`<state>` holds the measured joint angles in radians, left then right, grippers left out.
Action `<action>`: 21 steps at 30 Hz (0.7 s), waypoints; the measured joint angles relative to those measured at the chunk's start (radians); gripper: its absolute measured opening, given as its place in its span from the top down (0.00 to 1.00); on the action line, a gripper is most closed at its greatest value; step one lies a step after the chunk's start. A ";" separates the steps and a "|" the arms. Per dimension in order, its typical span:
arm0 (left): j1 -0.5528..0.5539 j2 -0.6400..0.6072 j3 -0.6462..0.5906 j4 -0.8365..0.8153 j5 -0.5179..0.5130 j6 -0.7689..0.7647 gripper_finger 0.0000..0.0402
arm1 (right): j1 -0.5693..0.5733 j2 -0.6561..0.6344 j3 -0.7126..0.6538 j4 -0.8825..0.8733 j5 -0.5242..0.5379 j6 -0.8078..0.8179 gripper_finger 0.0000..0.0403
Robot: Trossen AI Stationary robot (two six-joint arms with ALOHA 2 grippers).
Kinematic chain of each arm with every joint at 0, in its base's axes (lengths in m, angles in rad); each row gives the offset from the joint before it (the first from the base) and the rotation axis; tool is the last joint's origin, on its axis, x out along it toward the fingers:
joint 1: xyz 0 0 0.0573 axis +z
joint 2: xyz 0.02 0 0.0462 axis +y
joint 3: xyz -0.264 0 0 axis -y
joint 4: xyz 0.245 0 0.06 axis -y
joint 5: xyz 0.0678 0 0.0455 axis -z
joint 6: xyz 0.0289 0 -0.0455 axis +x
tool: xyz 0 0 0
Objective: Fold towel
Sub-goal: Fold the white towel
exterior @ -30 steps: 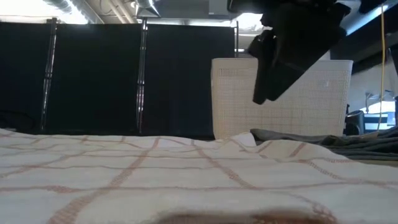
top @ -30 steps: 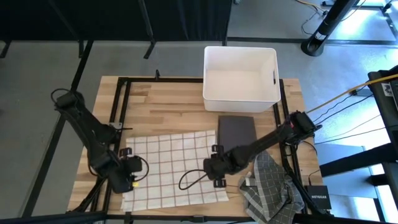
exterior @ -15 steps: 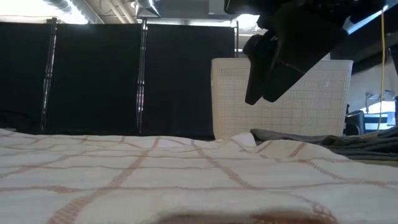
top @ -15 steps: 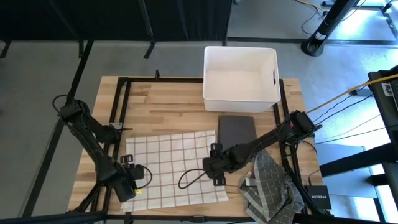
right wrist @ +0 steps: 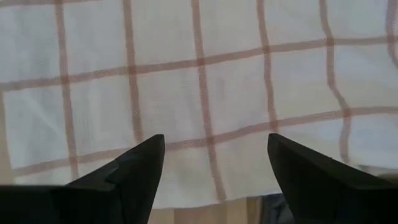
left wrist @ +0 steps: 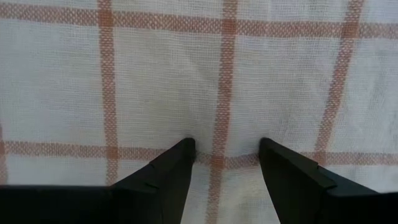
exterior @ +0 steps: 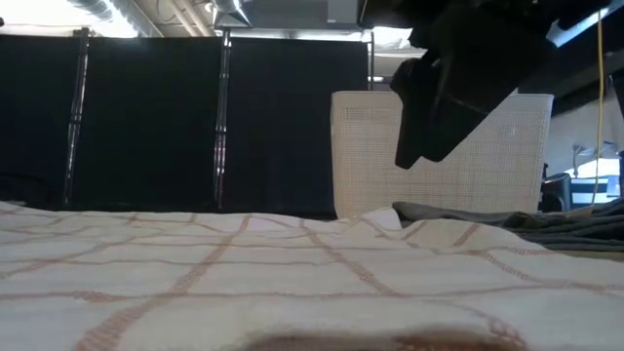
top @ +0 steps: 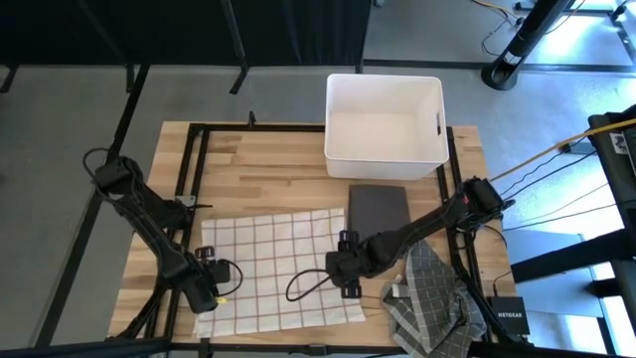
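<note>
From above, the white cloth towel with thin orange checks (top: 276,268) lies flat on my light wooden table (top: 258,169), my left gripper (top: 206,293) at its left edge, my right gripper (top: 343,268) near its right edge. A black box (top: 505,315) reads NETGEAR. Level view: a white plastic bin (exterior: 439,156) behind. Wrist views: both grippers' fingers stand apart over the towel, left fingertips (left wrist: 180,155) touching.

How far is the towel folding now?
Done: the checked towel lies spread flat on the table. In hand: left pincer presses open on its left side, right pincer hovers open over its right edge. Left: every fold; none shows.
</note>
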<state>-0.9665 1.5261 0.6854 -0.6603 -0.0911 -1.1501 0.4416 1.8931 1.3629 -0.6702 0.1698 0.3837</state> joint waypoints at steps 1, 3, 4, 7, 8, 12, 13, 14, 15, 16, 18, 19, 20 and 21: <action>-0.001 -0.004 -0.006 0.005 -0.005 0.000 0.55 | 0.005 0.000 -0.009 0.011 0.006 -0.004 0.28; -0.002 -0.006 -0.009 0.008 -0.009 0.005 0.55 | 0.009 0.001 -0.030 0.044 0.005 -0.020 0.28; -0.003 -0.009 -0.009 0.011 -0.013 0.007 0.55 | 0.012 0.002 -0.041 0.062 0.001 -0.022 0.28; -0.003 -0.020 -0.006 0.017 -0.017 0.021 0.55 | 0.012 0.002 -0.082 0.114 0.008 -0.041 0.28; -0.003 -0.022 -0.004 0.019 -0.019 0.023 0.55 | 0.011 0.002 -0.100 0.124 0.025 -0.055 0.28; -0.005 -0.031 -0.003 0.037 -0.018 0.028 0.55 | -0.011 0.002 -0.188 0.275 0.014 -0.084 0.28; -0.008 -0.030 -0.003 0.040 -0.020 0.030 0.55 | -0.013 0.002 -0.213 0.314 -0.013 -0.081 0.28; -0.010 -0.031 -0.003 0.041 -0.021 0.031 0.55 | -0.015 0.002 -0.238 0.341 -0.030 -0.077 0.28; -0.012 -0.031 -0.002 0.039 -0.021 0.031 0.55 | -0.014 0.002 -0.261 0.355 -0.038 -0.076 0.28; -0.014 -0.031 -0.002 0.037 -0.021 0.032 0.55 | -0.011 0.002 -0.279 0.359 -0.041 -0.073 0.28; -0.017 -0.031 -0.002 0.034 -0.021 0.045 0.55 | -0.008 -0.001 -0.300 0.367 -0.030 -0.071 0.28; -0.017 -0.031 -0.005 0.035 -0.021 0.053 0.55 | -0.008 -0.003 -0.308 0.367 -0.026 -0.066 0.29; -0.017 -0.031 -0.007 0.035 -0.022 0.054 0.55 | -0.008 -0.004 -0.316 0.369 -0.028 -0.058 0.30; -0.017 -0.031 -0.008 0.036 -0.023 0.053 0.55 | -0.009 -0.004 -0.323 0.370 -0.031 -0.053 0.31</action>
<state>-0.9833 1.4955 0.6777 -0.6239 -0.1139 -1.0969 0.4324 1.8893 1.0402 -0.3004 0.1388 0.3305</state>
